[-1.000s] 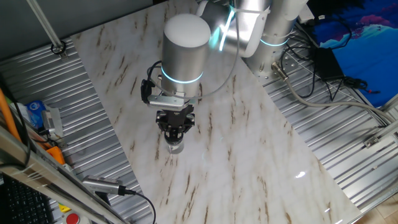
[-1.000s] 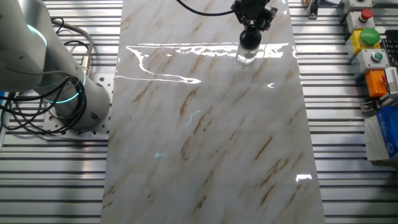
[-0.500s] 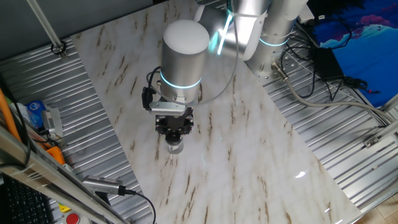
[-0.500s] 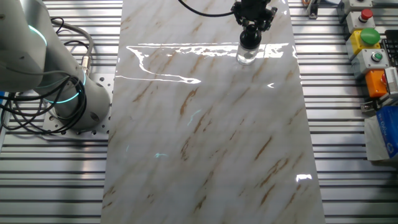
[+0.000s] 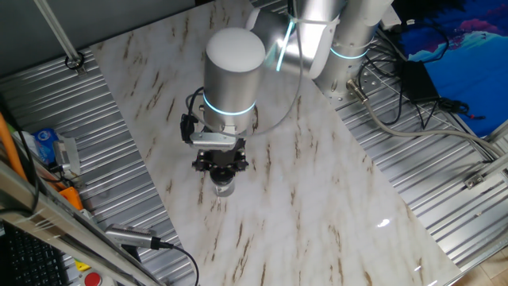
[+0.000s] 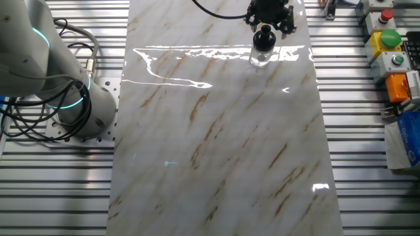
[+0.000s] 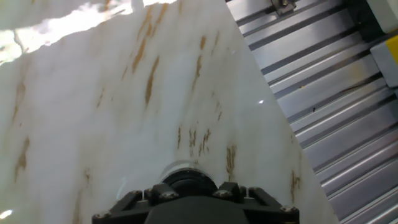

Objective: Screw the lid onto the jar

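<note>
Jar (image 6: 260, 58) stands upright on marble tabletop (image 6: 216, 144), near far edge as seen in other fixed view, w/ black lid (image 6: 263, 37) seated on its mouth. Gripper (image 6: 268, 18) sits directly above lid; fingers (image 6: 285, 19) appear spread to either side of cap, apart from it – reads as released, not grasping. In one fixed view jar (image 5: 224, 187) shows just below gripper (image 5: 222, 171), arm wrist overhead. Hand view: lid (image 7: 189, 180) partly visible behind gripper body, jar rim (image 7: 177, 167) faint around it. Control box (image 6: 392, 49) w/ coloured buttons on slatted frame, well apart
</note>
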